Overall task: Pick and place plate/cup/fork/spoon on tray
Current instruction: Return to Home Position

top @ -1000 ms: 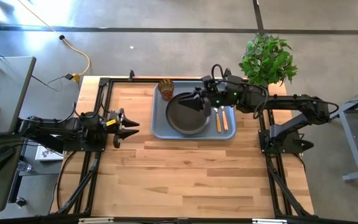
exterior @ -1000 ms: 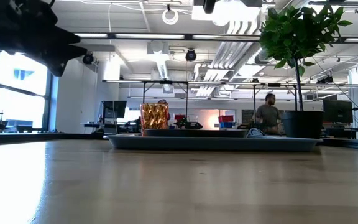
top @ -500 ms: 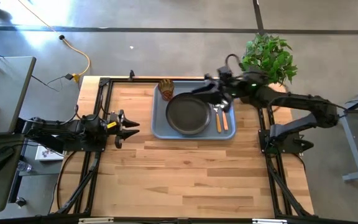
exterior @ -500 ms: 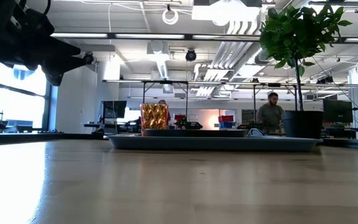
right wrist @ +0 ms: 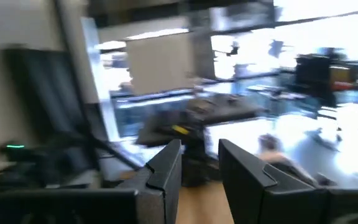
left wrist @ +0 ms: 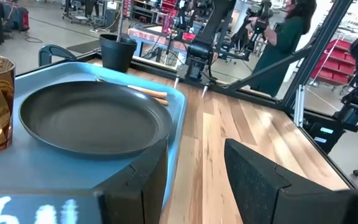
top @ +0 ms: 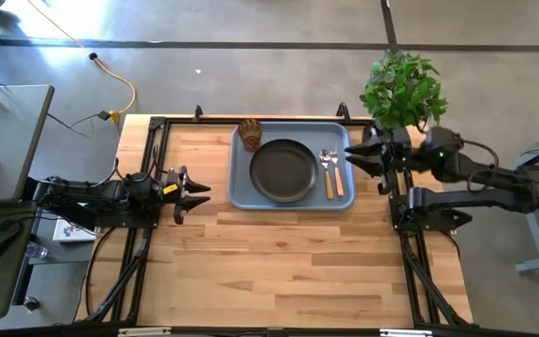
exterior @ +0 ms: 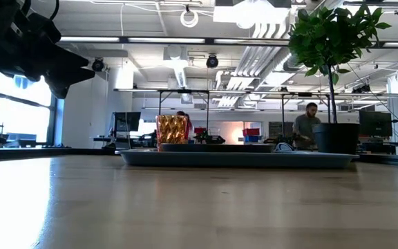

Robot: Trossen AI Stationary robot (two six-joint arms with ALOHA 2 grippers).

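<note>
Wooden bench (top: 279, 271), holding the tray (top: 240, 183) upper middle with plate (top: 284, 171), cup (top: 250, 130) and cutlery (top: 327, 184) aboard. Right pincer (top: 351, 159) released just off the tray's right rim, left pincer (top: 195, 195) released mid-left. Could snag the plant (top: 402, 89) or bump the tray while retracting. Hovered over the plate's upper right half a second back; clear of it now.
</note>
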